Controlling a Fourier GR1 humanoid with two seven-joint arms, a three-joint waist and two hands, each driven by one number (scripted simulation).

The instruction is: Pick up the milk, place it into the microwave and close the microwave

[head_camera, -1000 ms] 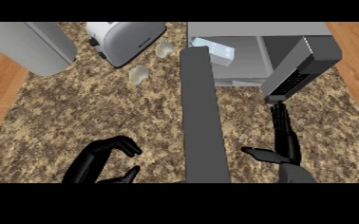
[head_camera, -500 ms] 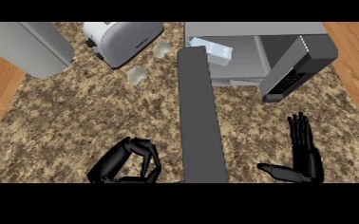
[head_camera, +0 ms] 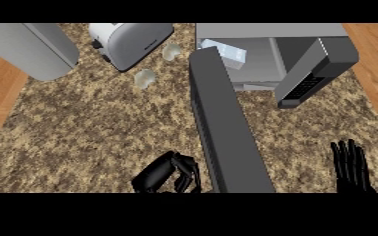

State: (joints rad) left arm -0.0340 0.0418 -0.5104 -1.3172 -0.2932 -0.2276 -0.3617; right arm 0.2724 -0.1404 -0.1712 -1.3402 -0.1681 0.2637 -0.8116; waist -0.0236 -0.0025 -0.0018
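The microwave stands at the upper right with its dark door swung wide open toward me. Inside its cavity lies the pale blue milk carton, partly hidden by the door's top edge. My left hand is low in the middle, just left of the door's near end, fingers curled and holding nothing. My right hand shows at the lower right edge, fingers straight and pointing up, apart from the microwave.
A toaster stands at the upper middle left, with two small clear glasses beside it. A grey rounded appliance sits at the upper left. Wooden floor shows past the counter's left and right edges.
My right hand has drawn back from the microwave's front to the lower right edge. My left hand has moved right, toward the door's near end, and curled its fingers.
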